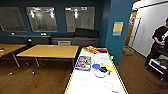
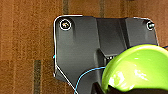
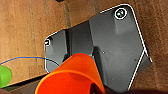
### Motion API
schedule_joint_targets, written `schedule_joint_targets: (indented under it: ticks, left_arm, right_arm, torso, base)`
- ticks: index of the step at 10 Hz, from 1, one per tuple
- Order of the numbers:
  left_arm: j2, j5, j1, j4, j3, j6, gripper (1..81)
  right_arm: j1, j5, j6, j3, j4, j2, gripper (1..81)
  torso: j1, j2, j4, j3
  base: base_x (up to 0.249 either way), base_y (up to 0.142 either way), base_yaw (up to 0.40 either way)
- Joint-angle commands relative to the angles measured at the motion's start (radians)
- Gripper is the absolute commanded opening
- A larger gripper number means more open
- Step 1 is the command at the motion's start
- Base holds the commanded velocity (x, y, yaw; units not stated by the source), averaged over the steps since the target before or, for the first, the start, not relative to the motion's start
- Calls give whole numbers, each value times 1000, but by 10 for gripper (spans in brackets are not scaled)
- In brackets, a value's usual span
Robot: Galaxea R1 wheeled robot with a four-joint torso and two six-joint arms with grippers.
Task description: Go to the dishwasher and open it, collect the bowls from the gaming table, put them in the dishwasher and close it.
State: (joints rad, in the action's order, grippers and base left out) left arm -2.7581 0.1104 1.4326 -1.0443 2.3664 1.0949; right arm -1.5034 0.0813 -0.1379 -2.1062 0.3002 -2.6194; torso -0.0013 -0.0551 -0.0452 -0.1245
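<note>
The gaming table [image 1: 82, 87], long with a plain white top, stands just ahead of me. On it lie a colourful board game [image 1: 83, 62], a blue bowl [image 1: 96, 66] and a pale bowl [image 1: 100, 73] beside it. In the left wrist view a bright green bowl [image 2: 140, 67] hangs above the wooden floor, with my left gripper [image 2: 110, 88] shut on its rim. My right gripper [image 3: 100, 88] holds an orange cup [image 3: 72, 75] over the floor. The dishwasher is out of view.
Yellow-topped tables [image 1: 50, 51] stand to the left of the white table. A blue pillar [image 1: 116, 30] rises just beyond its far right corner. A person [image 1: 160, 42] stands at the right by a dark rig. Orange and red items [image 1: 93, 49] lie at the table's far end.
</note>
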Motion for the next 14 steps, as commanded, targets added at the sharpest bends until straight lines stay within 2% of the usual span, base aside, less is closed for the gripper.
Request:
schedule_joint_targets:
  ticks: [1,4,6,10,14]
  left_arm:
    - [-9,11,-42,-11,42,-7,10]
    - [-63,-35,-28,-10,163,-9,10]
    - [-80,-41,-19,-10,206,-10,10]
    - [-83,-69,-8,-11,211,-10,10]
    - [-92,-69,-2,-11,212,-12,10]
  right_arm:
    - [45,-61,-5,-16,-19,2,10]
    - [41,-63,-6,-47,-24,-18,10]
    - [33,-63,-6,-75,-36,-35,10]
    - [25,-61,-6,-155,-43,-90,10]
    - [25,-63,-6,-181,-46,-110,10]
  torso:
    - [1,0,0,0]
    - [1,0,0,0]
    - [1,-1,0,0]
    - [1,-1,0,0]
    - [1,-1,0,0]
  base:
    - [-150,0,0]
    - [-156,0,0]
    - [-157,0,0]
    - [-157,0,0]
    - [-176,0,0]
